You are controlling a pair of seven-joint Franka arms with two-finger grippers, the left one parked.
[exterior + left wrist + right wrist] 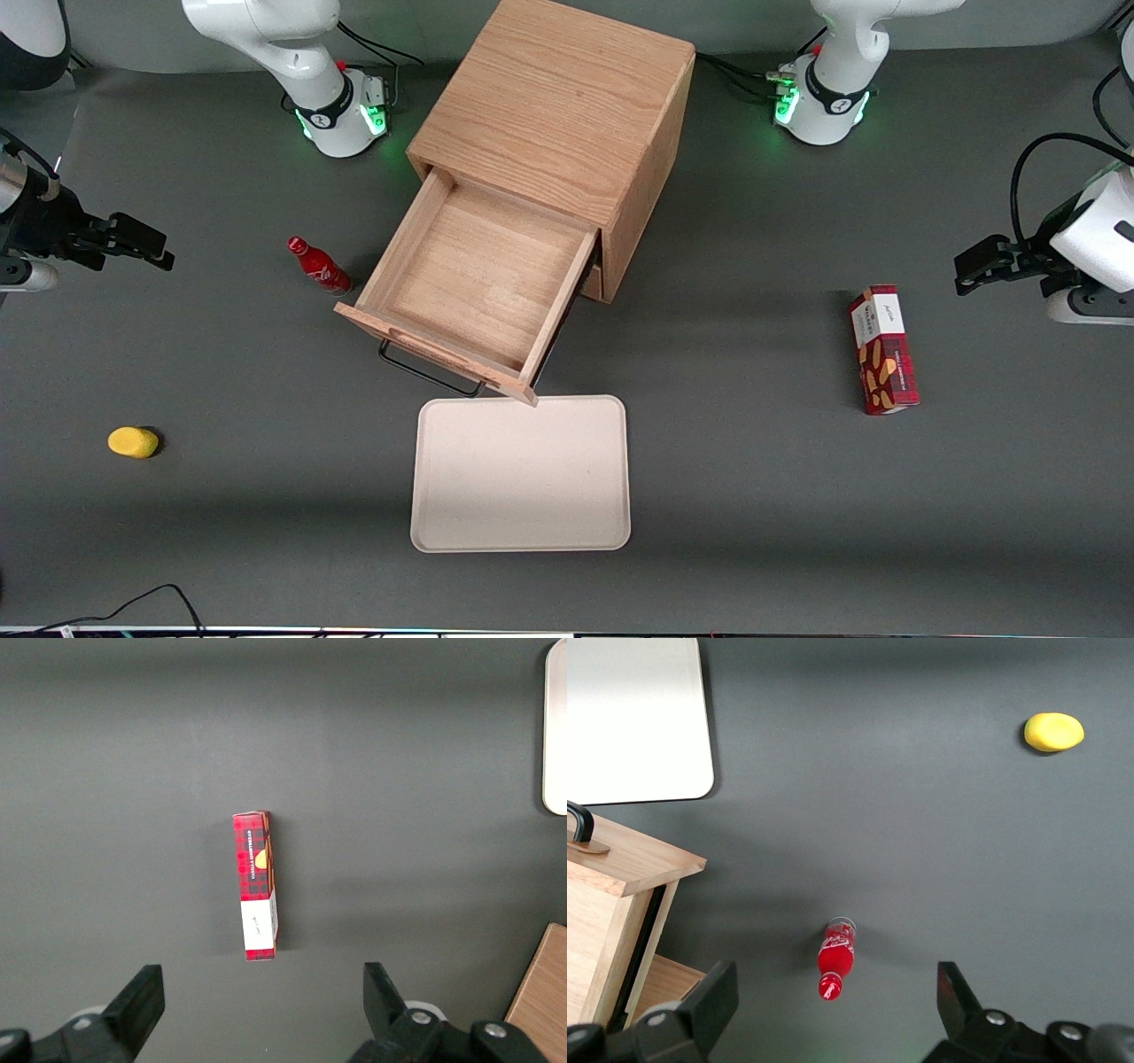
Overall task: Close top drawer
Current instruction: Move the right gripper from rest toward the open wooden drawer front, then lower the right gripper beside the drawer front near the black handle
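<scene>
My claw (155, 251) is hanging wide and empty at my end of the table; the drawer (474, 283) is standing open toward the centre, its handle (430, 372) facing the front camera.

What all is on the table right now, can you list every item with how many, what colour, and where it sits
cabinet: one, light oak, mid-table, between the two arm bases.
top drawer: one, light oak with a black wire handle, pulled fully out toward the front camera, nothing inside.
tray: one, cream, flat on the table in front of the open drawer, nearer the front camera.
bottle: one, red, beside the open drawer, toward the working arm's end.
yellow object: one, small and rounded, toward the working arm's end, nearer the front camera than the bottle.
box: one, red plaid, lying flat toward the parked arm's end.
gripper: one, black, open, held above the table at the working arm's end, well apart from the drawer.
</scene>
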